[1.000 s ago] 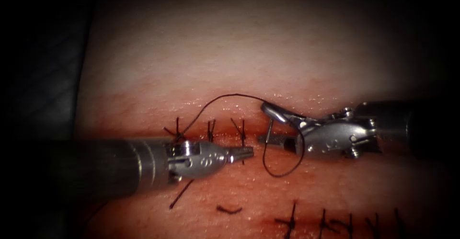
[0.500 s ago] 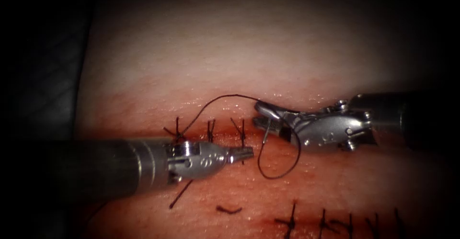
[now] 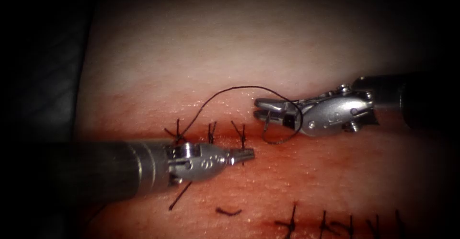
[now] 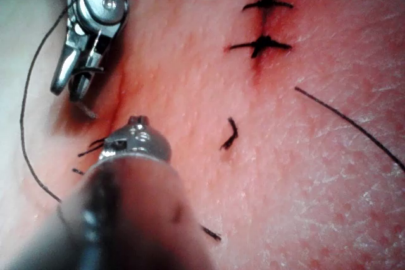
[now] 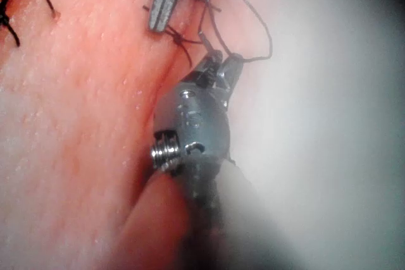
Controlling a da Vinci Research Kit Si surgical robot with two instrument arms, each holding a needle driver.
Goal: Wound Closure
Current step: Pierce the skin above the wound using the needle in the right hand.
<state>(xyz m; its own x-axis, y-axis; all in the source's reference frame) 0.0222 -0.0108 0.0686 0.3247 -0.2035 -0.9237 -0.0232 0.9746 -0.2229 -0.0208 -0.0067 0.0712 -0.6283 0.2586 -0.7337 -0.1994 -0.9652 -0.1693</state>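
The tissue (image 3: 311, 181) has a cut (image 3: 220, 134) running left to right, with three dark stitches (image 3: 242, 133) across it. My right tool (image 3: 258, 108) comes in from the right, just right of the last stitch, slightly open at the short silver needle (image 3: 266, 121), which hangs down toward the cut. I cannot tell whether its tip is in the tissue. The thread (image 3: 215, 97) arcs from the first stitch over to this tool and loops under its jaws. My left tool (image 3: 247, 155) lies shut below the cut with its tip by the third stitch, holding nothing. The right tool (image 4: 66, 86) also shows in the left wrist view, and its jaws (image 5: 218, 61) in its own.
A second row of stitches (image 3: 292, 220) runs along the lower right. Two cut thread ends (image 3: 229, 211) (image 3: 181, 195) lie loose on the tissue below the left tool. Red fluid stains the tissue around the cut.
The right tool's wide-open jaws have partly closed and moved up and slightly left. The thread loop under it has shrunk. The left tool has stayed put.
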